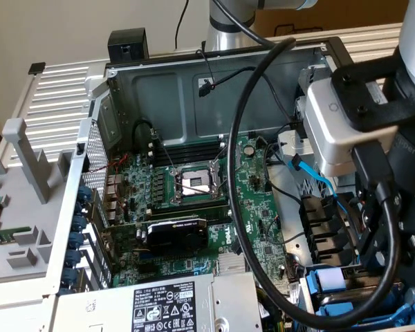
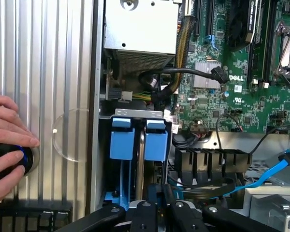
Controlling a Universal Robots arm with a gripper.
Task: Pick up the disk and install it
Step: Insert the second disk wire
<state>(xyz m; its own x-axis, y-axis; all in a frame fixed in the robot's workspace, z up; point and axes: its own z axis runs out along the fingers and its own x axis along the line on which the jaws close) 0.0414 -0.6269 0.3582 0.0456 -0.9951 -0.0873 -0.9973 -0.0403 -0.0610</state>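
Disk [image 2: 140,159]: hard drive in a bright blue plastic carrier, standing on edge in the drive bay at the corner of the computer case, beside the motherboard edge. Two blue carrier tabs face outward, a thin metal edge between them.

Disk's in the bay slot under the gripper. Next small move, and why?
Probably a short push further into the drive bay. The disk, in its blue carrier, stands on edge inside it with the gripper at its near end; I can't tell whether it's fully seated.
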